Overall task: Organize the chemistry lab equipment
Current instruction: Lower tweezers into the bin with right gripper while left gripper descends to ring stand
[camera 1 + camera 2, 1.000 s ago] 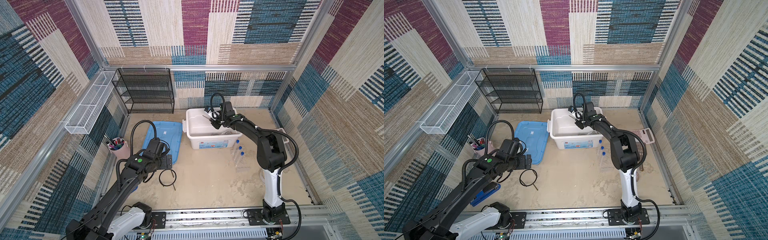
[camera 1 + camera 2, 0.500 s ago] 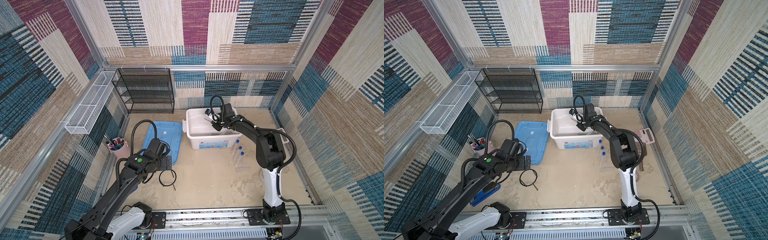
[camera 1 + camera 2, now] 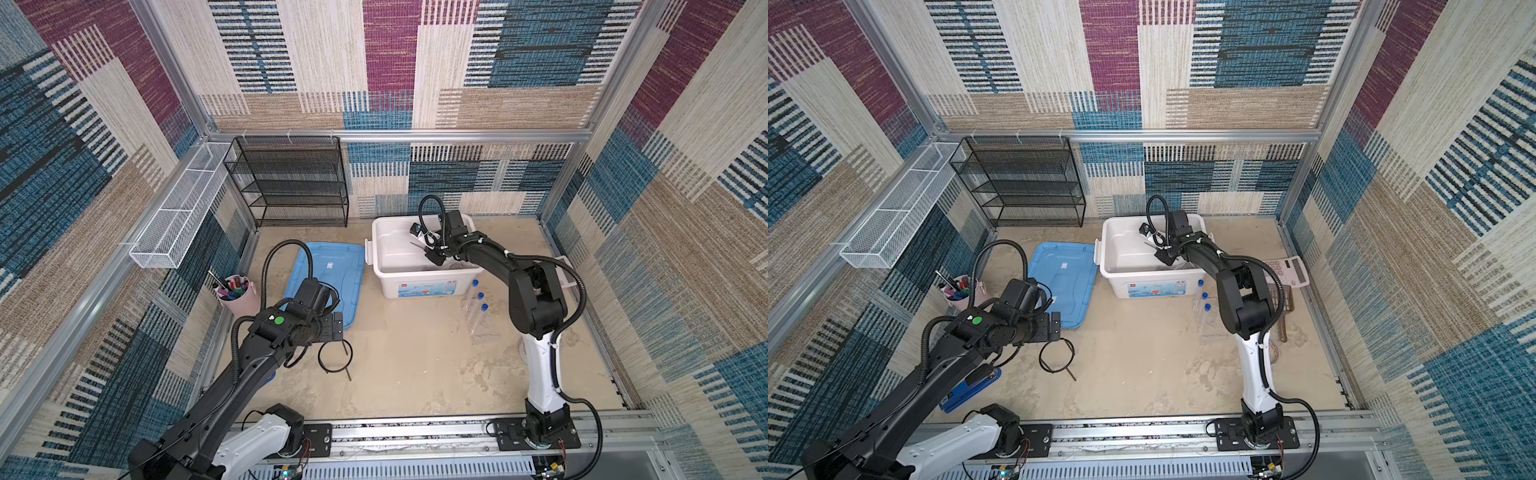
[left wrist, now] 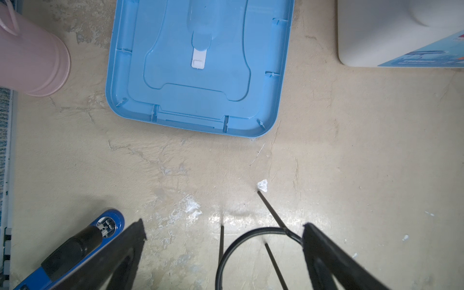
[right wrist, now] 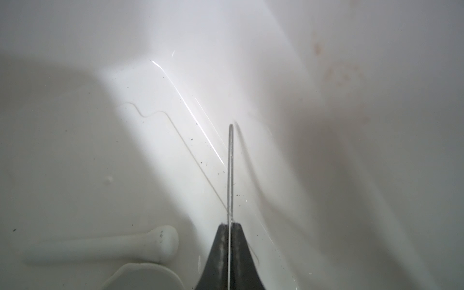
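pestle (image 5: pixel 100 244), perhaps dish (image 5: pixel 143 276), beside tweezers (image 5: pixel 230 175)

Pink cup (image 3: pixel 243 302) (holding pens) stands beside a blue lid (image 3: pixel 332 266).

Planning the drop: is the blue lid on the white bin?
No, the blue lid lies flat beside the open white bin.

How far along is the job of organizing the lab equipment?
Done: the pestle and a white dish lie in the white bin. In hand: the right gripper, shut on the tweezers, is inside the bin. Remaining: the ring tripod by the open left gripper, and the test tubes beside the bin.
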